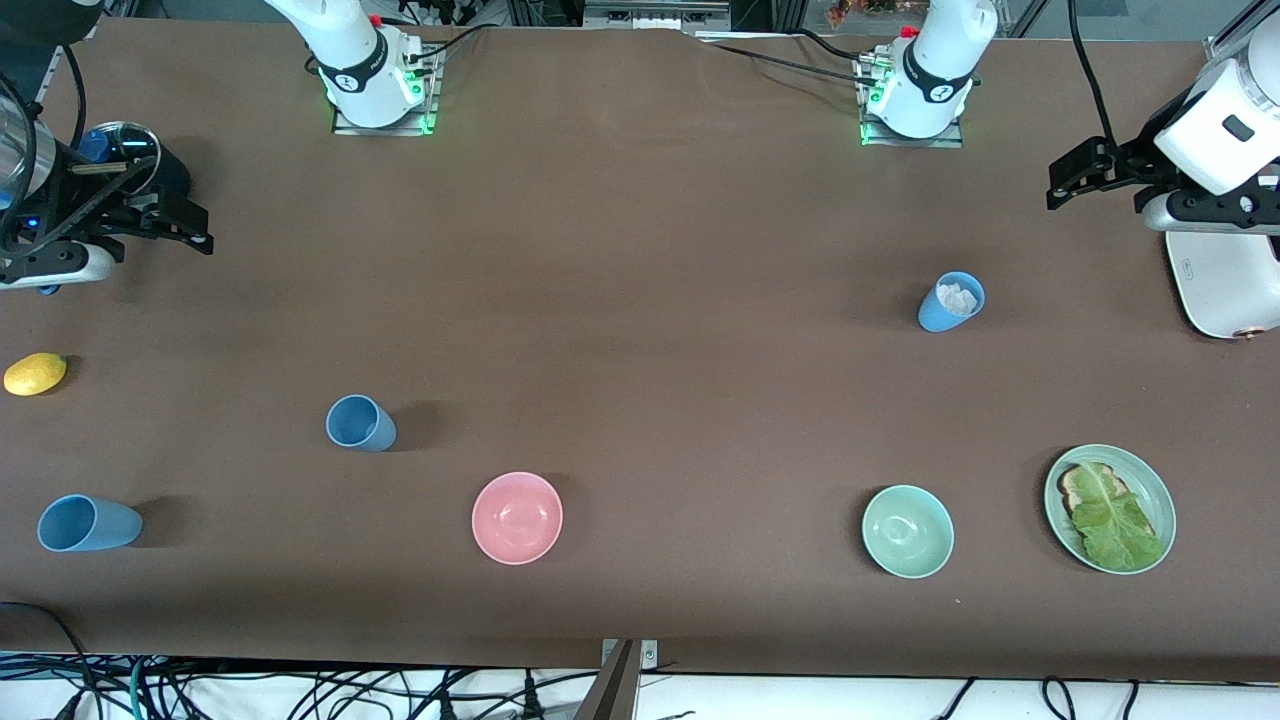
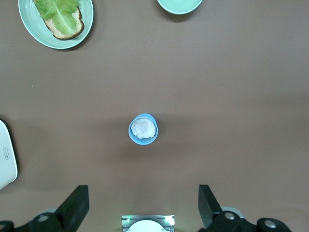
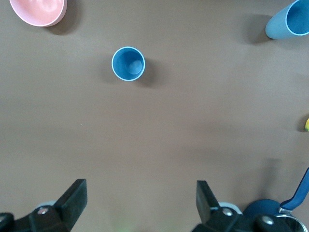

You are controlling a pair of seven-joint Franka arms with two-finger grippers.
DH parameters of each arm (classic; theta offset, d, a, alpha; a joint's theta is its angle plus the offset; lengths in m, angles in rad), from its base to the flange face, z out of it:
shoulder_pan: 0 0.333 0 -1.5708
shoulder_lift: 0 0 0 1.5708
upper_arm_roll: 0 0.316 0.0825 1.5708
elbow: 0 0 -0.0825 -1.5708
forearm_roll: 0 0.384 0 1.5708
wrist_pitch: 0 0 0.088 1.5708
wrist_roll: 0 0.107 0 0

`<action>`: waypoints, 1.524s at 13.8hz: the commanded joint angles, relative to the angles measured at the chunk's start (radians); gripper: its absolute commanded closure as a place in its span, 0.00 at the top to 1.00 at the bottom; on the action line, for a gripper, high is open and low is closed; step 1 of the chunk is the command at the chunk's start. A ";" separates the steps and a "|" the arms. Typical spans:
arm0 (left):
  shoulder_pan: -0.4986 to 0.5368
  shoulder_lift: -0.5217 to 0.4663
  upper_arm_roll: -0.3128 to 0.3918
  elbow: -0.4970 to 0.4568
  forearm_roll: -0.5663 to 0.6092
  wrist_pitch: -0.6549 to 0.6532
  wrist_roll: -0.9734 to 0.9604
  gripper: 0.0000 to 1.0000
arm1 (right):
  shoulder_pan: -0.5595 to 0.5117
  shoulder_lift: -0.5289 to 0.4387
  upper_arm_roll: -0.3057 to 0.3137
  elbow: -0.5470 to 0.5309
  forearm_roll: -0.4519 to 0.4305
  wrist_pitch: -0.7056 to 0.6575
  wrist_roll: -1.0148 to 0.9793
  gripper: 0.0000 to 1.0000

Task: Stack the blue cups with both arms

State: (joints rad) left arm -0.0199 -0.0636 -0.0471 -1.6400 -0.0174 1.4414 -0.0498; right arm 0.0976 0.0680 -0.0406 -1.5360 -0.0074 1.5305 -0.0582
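Observation:
Three blue cups stand apart on the brown table. One cup holds a crumpled white wad and is nearer the left arm's end; it also shows in the left wrist view. A second cup stands mid-table toward the right arm's end and shows in the right wrist view. The third cup is close to the front camera at the right arm's end and also shows in the right wrist view. My left gripper is open and empty, up in the air. My right gripper is open and empty.
A pink bowl and a mint-green bowl sit near the front edge. A green plate holds toast and lettuce. A white appliance lies under the left hand. A lemon lies at the right arm's end.

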 commanded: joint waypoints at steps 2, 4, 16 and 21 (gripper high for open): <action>0.008 0.002 -0.005 0.011 -0.007 -0.015 0.011 1.00 | -0.001 -0.010 0.001 0.010 -0.006 -0.018 -0.009 1.00; 0.006 0.002 -0.005 0.011 -0.007 -0.013 0.011 1.00 | 0.002 -0.007 0.001 0.010 -0.008 -0.018 -0.012 1.00; 0.006 0.004 -0.005 0.012 -0.007 -0.012 0.013 1.00 | 0.002 -0.005 0.001 0.010 -0.005 -0.009 -0.012 1.00; 0.006 0.004 -0.005 0.012 -0.007 -0.012 0.011 1.00 | 0.010 0.015 0.004 0.008 0.038 0.004 -0.008 1.00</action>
State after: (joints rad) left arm -0.0199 -0.0614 -0.0472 -1.6399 -0.0174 1.4412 -0.0497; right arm 0.1076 0.0777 -0.0385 -1.5361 0.0102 1.5311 -0.0582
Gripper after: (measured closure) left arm 0.000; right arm 0.000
